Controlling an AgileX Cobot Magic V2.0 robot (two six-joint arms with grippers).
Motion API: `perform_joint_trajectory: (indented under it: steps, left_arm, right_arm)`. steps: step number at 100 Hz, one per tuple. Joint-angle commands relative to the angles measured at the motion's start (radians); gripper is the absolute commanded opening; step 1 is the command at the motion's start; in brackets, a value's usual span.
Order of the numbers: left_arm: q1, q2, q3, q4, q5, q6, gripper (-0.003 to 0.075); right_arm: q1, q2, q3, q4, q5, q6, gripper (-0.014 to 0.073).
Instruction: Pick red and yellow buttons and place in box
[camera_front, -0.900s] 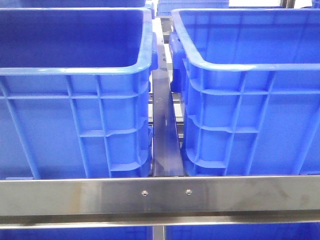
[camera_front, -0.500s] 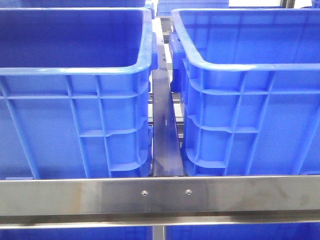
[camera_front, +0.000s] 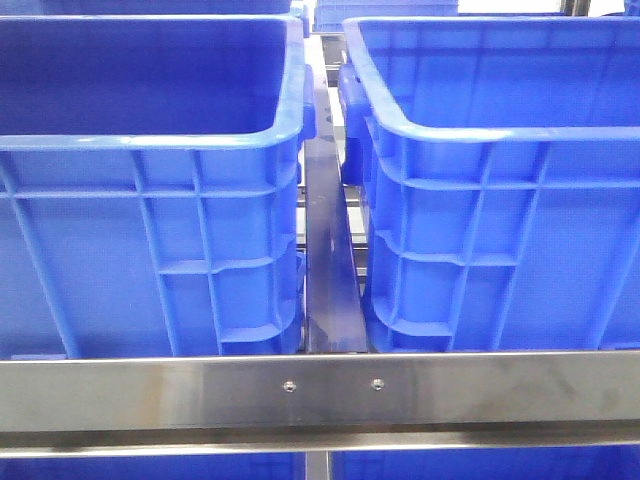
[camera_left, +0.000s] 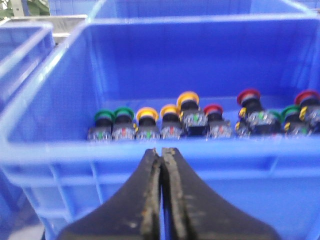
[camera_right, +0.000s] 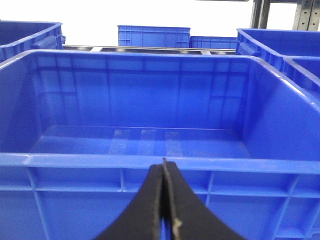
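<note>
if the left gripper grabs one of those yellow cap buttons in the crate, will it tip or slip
Probably tippy: the yellow-capped button shows a wide cap over a narrower dark body, standing upright. It may knock others, since neighbours sit packed alongside in the blue crate. The rounded cap edge looks smooth, so the left gripper, now shut, might slip; the body seems safer.

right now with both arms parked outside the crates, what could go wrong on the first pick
1. The buttons sit packed in a row with green caps among the red and yellow, so a grab may snag a neighbour or the wrong colour.
2. The left gripper is shut and sits outside the near rim of the crate; going straight in could hit the rim.
3. The right gripper faces an empty crate, so a pick there would find no buttons.
</note>
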Motion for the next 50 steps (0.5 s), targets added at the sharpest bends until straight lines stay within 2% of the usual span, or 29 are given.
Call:
perform_joint_trajectory:
  steps: [1,40,50]
  left_arm:
    - [-0.001,0.066,-0.094,-0.001,-0.018,-0.003,-0.0020]
    - [-0.001,0.355,-0.340,-0.001,0.207,-0.003,-0.0019]
    - [-0.001,0.426,-0.375,-0.001,0.242,-0.003,0.0013]
  right_arm:
    - [0.001,-0.023,-0.017,-0.009,-0.072,-0.002,-0.0062]
    - [0.001,-0.023,-0.017,-0.009,-0.072,-0.002,-0.0062]
    - [0.001,-0.023,-0.017,-0.009,-0.072,-0.002,-0.0062]
